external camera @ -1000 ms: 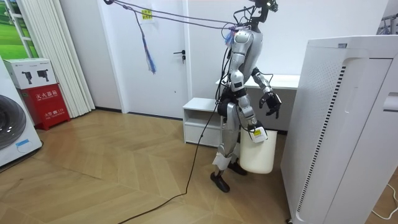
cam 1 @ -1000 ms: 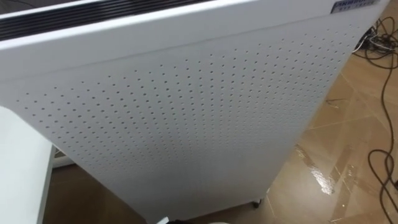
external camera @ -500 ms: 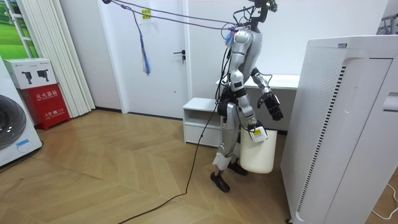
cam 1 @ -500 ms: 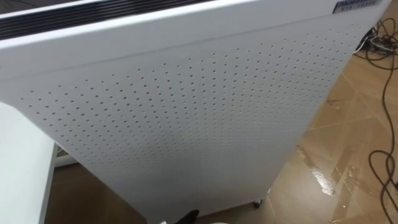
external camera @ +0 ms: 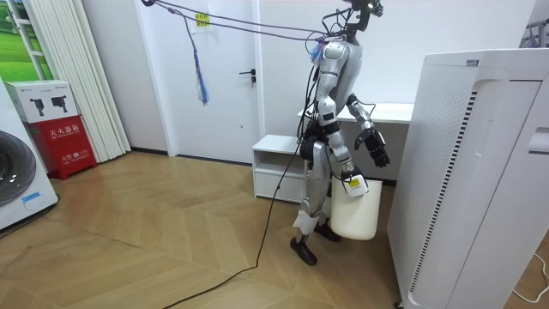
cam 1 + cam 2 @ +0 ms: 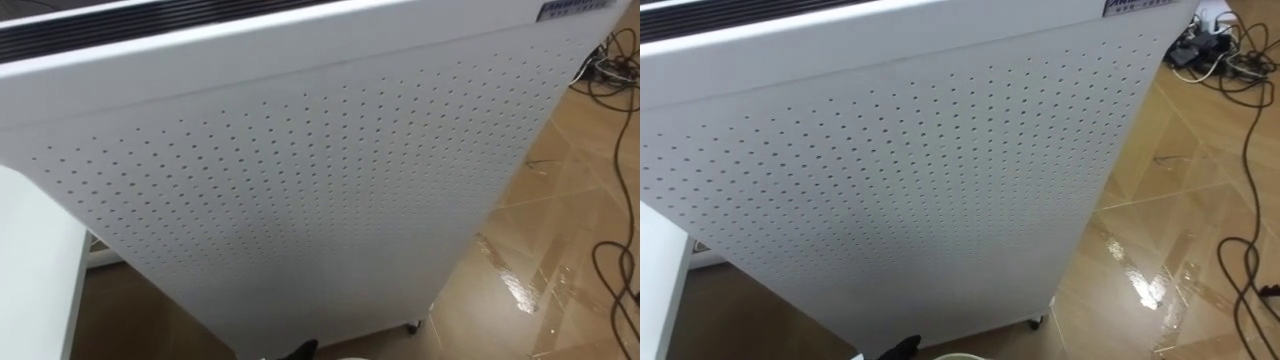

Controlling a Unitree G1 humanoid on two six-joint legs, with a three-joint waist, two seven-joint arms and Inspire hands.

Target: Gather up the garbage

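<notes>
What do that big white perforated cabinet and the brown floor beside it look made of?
Big white perforated cabinet: probably moulded plastic or painted sheet metal, matt, with regular small holes. Brown floor: wood or wood-look planks, glossy; seams, grain and a bright reflection show.

Silver-grey shell panels cover the humanoid's torso and limbs, with black joints between them. Black camera gear tops the head, and a black robot hand (image 5: pixel 375 151) ends one arm. A small white tag bears a yellow mark. The feet are dark.
</notes>
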